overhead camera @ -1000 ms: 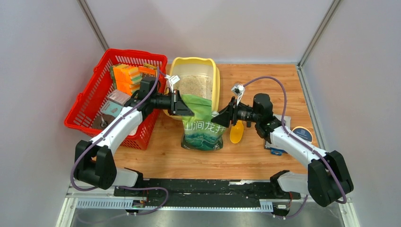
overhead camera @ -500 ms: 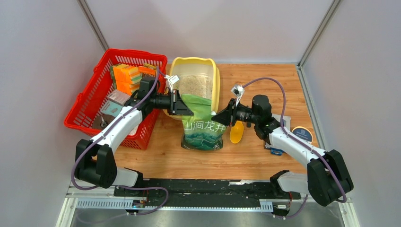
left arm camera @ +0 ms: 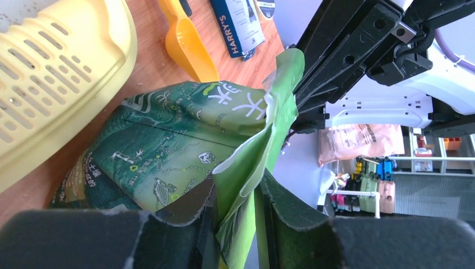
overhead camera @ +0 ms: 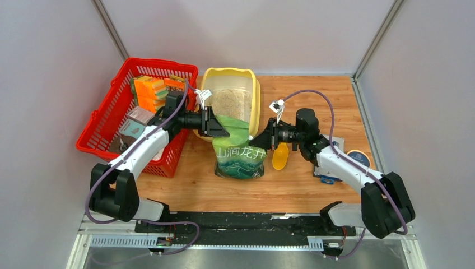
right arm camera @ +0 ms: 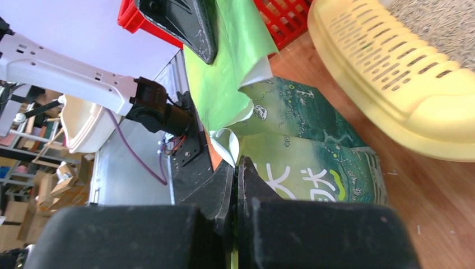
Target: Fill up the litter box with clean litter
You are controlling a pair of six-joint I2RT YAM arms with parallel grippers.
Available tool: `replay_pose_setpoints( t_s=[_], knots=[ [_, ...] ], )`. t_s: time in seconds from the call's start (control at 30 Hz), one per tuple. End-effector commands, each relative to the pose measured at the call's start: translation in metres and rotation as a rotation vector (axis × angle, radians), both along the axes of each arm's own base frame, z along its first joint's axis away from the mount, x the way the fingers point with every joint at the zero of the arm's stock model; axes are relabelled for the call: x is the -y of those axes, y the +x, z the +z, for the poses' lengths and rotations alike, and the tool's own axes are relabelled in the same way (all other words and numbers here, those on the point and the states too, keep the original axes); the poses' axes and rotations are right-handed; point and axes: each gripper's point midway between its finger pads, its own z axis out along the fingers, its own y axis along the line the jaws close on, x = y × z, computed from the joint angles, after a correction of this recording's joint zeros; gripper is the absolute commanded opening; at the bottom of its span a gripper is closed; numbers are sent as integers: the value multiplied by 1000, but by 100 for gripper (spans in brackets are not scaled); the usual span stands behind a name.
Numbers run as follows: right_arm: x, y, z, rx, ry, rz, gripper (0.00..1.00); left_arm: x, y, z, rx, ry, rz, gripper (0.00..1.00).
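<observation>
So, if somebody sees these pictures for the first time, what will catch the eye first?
The green pouch with white characters stands in the middle, its top edge between the two arms: the right gripper is shut on one corner, the left gripper has its jaws apart around the other. Just behind it lies the pale yellow litter box with beige litter inside, and a red basket full of items sits to the left.

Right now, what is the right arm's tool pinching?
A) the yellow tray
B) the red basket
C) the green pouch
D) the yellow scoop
C: the right tool is shut on the top edge of the pouch; the scoop lies untouched beside it.
</observation>
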Motion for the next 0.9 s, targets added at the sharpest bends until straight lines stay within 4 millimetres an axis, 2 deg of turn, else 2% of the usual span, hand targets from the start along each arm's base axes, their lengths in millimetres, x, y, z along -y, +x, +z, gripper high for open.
replay_pose_setpoints(
  t_s=[0.0, 0.13, 0.17, 0.3, 0.37, 0.4, 0.43, 0.5, 0.6, 0.8, 0.83, 0.87],
  knots=[
    [-7, -21, 43, 26, 70, 162, 0, -2, -8, 2, -11, -24, -2, 32],
    [-5, -28, 43, -28, 63, 200, 0, -3, -19, 0, -43, -41, -4, 30],
    [-4, -30, 42, -46, 62, 214, 0, -3, -22, 0, -55, -45, -6, 21],
    [-1, -39, 45, -93, 81, 285, 0, -7, -33, -8, -128, -40, 10, 0],
    [1, -47, 49, -96, 79, 353, 0, -9, -37, -10, -155, -25, 26, 0],
    [4, -51, 43, -151, 56, 364, 0, -11, -41, -10, -172, -18, 30, 0],
    [4, -51, 48, -147, 50, 377, 0, -12, -41, -11, -176, -13, 36, 0],
    [9, -57, 43, -199, 36, 409, 0, -17, -42, -14, -193, 26, 67, 0],
    [12, -65, 42, -298, 47, 467, 0, -24, -38, -19, -213, 60, 117, 0],
    [15, -71, 38, -445, 45, 519, 0, -26, -38, -23, -236, 67, 132, 0],
    [15, -71, 38, -450, 45, 517, 0, -25, -37, -22, -229, 62, 132, 1],
    [14, -70, 38, -457, 41, 514, 0, -26, -36, -20, -212, 65, 136, 8]
  ],
)
